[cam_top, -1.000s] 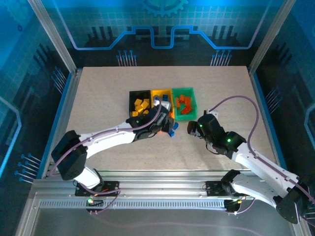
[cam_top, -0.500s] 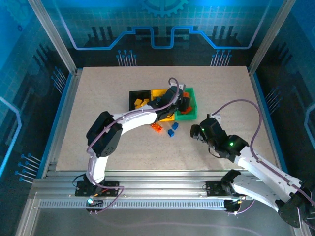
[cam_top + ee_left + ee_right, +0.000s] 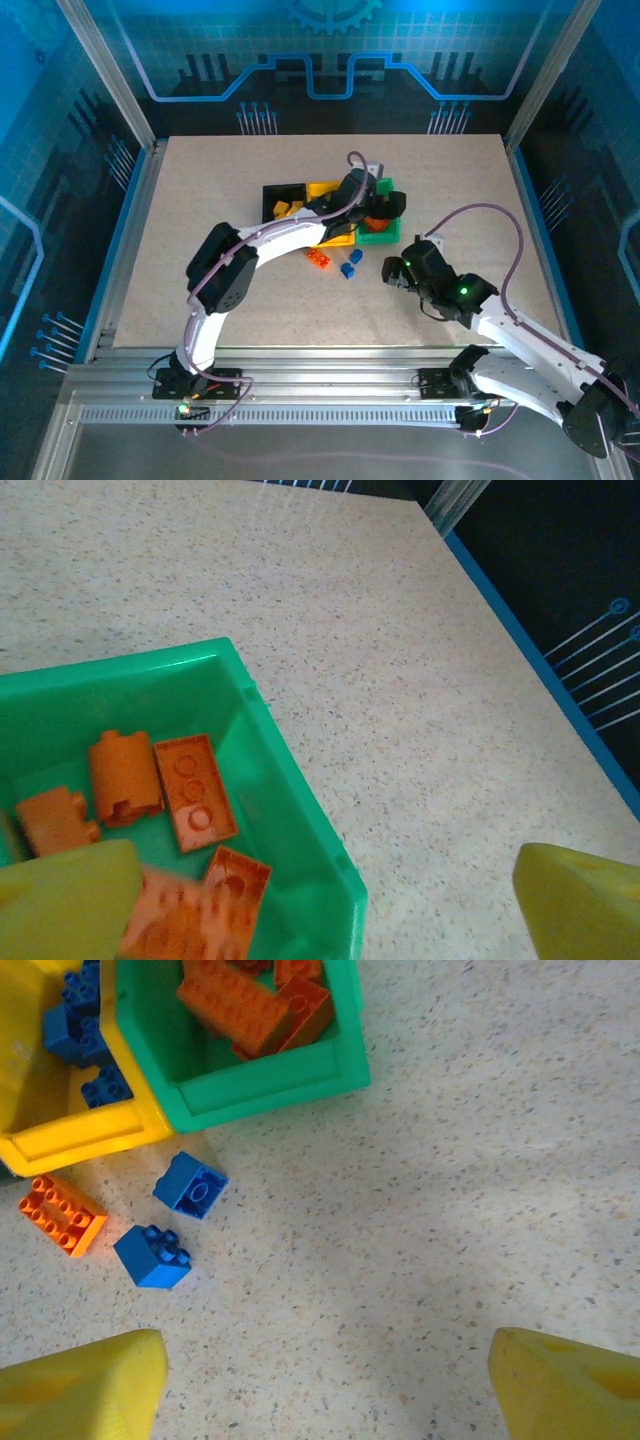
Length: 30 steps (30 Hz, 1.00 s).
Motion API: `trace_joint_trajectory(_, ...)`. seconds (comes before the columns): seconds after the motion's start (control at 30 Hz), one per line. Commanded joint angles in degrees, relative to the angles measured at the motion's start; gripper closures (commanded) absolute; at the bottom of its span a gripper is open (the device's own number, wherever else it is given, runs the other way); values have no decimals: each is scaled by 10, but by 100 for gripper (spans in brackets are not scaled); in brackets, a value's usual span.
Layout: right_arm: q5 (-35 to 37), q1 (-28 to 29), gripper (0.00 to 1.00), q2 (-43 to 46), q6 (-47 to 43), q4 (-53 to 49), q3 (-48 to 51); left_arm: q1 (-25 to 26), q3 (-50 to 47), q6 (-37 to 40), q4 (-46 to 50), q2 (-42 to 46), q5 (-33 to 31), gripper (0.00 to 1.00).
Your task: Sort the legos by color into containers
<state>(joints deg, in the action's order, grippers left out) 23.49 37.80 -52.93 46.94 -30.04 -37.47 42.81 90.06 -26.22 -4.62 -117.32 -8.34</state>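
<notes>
the left arm (image 3: 285,232) reaches over the row of bins, and the left jaws stand wide open above the green bin (image 3: 290,810), with nothing between them. orange bricks (image 3: 195,790) lie in that bin; a blurred orange brick (image 3: 190,915) shows just beside the finger (image 3: 65,900) at the lower left of the left wrist view.

the right jaws hang open too, gripping nothing, over bare table (image 3: 430,1210) near the green bin's corner.

three loose bricks lie on the table just beside the yellow bin (image 3: 70,1140): an orange plate (image 3: 62,1215) and two blue ones, the upper blue brick (image 3: 190,1185) closest to the bins and the lower blue brick (image 3: 152,1255) a little further off. they lie close together but apart.

blue bricks (image 3: 75,1020) sit inside the yellow bin. the black bin (image 3: 272,192) at the left end of the row holds yellow bricks (image 3: 284,208). the three bins touch side by side: black, yellow, green.
</notes>
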Motion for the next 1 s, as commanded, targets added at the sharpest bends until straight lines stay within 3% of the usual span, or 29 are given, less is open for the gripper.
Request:
trace_joint_trajectory(0.0, -22, 4, 13, -19, 1, 41, 3, 1, -58, -14, -54, 110, 21, 1)
trace_joint_trajectory(0.3, -30, 59, 14, -151, -4, 109, -41, 1, -350, -71, -88, 374, 29, 1)
trace_joint_trajectory(0.53, -41, 73, 16, -266, 9, 164, -76, 1, -546, -120, 7, 592, 13, 1)
trace_joint_trajectory(0.8, -34, 72, 17, -394, -4, 180, -153, 2, -671, -174, 75, 771, 1, 1)
trace_joint_trajectory(0.97, -35, 66, 28, -448, -12, 168, -187, 2, -682, -172, 123, 812, -14, 1)
